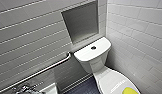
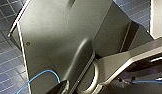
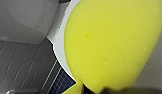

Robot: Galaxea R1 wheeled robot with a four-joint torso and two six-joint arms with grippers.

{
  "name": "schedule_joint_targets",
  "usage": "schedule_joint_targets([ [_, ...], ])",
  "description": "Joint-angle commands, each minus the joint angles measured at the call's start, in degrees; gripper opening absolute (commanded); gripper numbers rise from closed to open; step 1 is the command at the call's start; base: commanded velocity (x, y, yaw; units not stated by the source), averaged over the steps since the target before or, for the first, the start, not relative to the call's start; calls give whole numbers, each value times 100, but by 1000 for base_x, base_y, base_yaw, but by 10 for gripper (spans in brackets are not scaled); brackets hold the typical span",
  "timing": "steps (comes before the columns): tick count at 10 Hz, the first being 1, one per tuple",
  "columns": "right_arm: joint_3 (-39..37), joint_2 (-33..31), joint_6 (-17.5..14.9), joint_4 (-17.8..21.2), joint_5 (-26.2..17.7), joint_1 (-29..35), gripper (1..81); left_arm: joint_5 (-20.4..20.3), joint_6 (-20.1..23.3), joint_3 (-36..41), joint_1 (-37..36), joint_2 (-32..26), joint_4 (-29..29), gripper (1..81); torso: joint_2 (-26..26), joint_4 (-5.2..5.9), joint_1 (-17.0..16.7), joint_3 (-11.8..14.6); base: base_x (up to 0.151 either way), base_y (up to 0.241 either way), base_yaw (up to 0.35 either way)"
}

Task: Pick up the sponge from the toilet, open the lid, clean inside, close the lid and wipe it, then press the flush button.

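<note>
Sponge (image 1: 129, 91) on glossy lid (image 1: 105, 78), five o'clock; jaws, either arm: we cannot tell; we judge a skewed grasp could push it off.

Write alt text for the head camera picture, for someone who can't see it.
A white toilet stands in a grey-tiled corner, a yellow sponge against its closed lid. A metal grab bar runs along the wall beside it, and a recessed niche sits above the tank.
</note>
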Motion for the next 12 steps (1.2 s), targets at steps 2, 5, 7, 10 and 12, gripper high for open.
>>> schedule_joint_targets([
  [2, -1030, 1031, -1801, 2109, -450, 1854, 10, 343, 50, 57, -102, -157, 10, 811, 0, 0, 0, 0, 0, 0, 0],
  [5, -2866, 1990, -1924, 2531, -1214, 2251, 10, 343, 42, 48, -102, -166, -8, 811, 0, 0, 0, 0, 0, 0, 0],
  [7, -4090, 2360, -1916, 2646, -2102, 2392, 10, 343, 42, 39, -102, -148, -17, 811, 0, 0, 0, 0, 0, 0, 0],
  [10, -5416, 2913, -1916, 2813, -3382, 2444, 10, 343, 42, 39, -102, -148, -25, 811, 0, 0, 0, 0, 0, 0, 0],
  [12, -5891, 3167, -1916, 2841, -3982, 2428, 10, 343, 42, 39, -110, -122, -17, 811, 0, 0, 0, 0, 0, 0, 0],
])
